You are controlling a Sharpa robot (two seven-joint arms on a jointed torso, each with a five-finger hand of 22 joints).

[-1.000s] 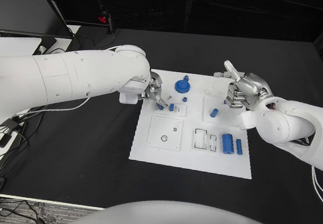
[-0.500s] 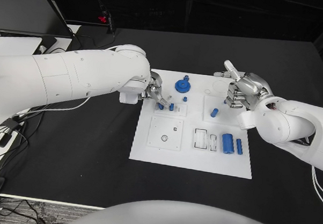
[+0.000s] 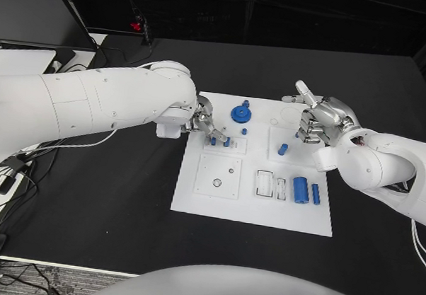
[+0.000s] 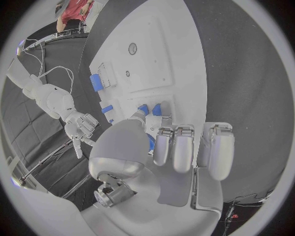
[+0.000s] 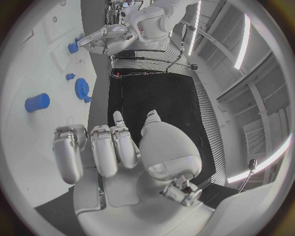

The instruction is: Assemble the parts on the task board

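No legible writing was seen; the left hand point(image 3: 203, 124) was at the small blue pegs point(image 3: 218, 141) near the task board's point(image 3: 252, 212) left edge, the right hand point(image 3: 322, 120) curled, holding nothing.

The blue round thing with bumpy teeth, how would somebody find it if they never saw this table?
Start at the white task board in the middle of the black table, and go to its far edge, between the two silver hands. There stands the blue toothed gear wheel. It is round and wide with a knob on top, while the other blue parts nearby are plain little pegs and cylinders.
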